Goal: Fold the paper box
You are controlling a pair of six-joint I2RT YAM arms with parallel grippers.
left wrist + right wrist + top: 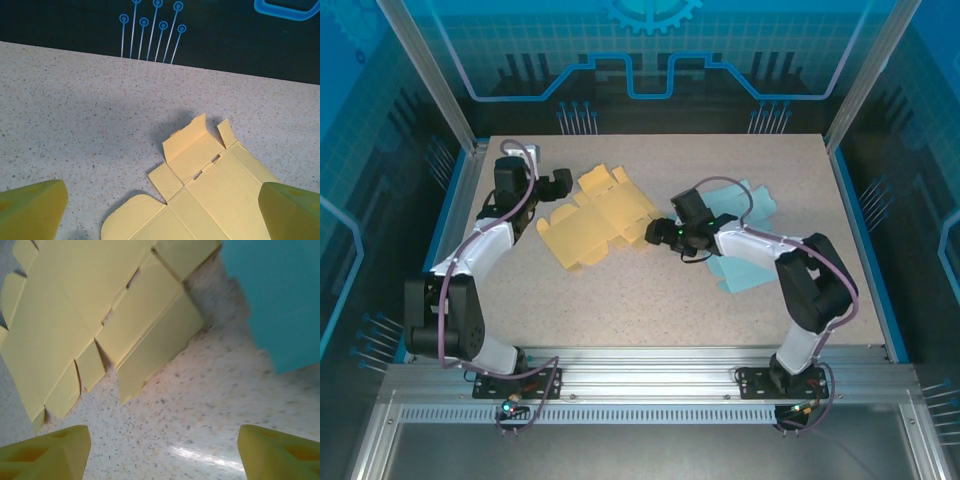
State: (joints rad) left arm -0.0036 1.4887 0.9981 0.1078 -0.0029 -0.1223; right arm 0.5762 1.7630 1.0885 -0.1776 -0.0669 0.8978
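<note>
Speckled table [620, 300] carries the flat yellow box [595, 225] left of centre, nearer the far edge, its long axis running between the arms. Left gripper [558, 184] gapes empty over its far-left flaps. Right gripper [655, 236], likewise spread, sits at its right end, beside a teal sheet [750, 265].

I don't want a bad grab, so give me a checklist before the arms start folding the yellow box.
1. Left end effector open and empty: ok.
2. Right end effector open and empty: ok.
3. Yellow box lying unfolded on the table, between both arms: ok.
4. Blue sheet clear of the box: cannot tell; their corners nearly meet.
5. A flap gripped for folding: not ok.
</note>
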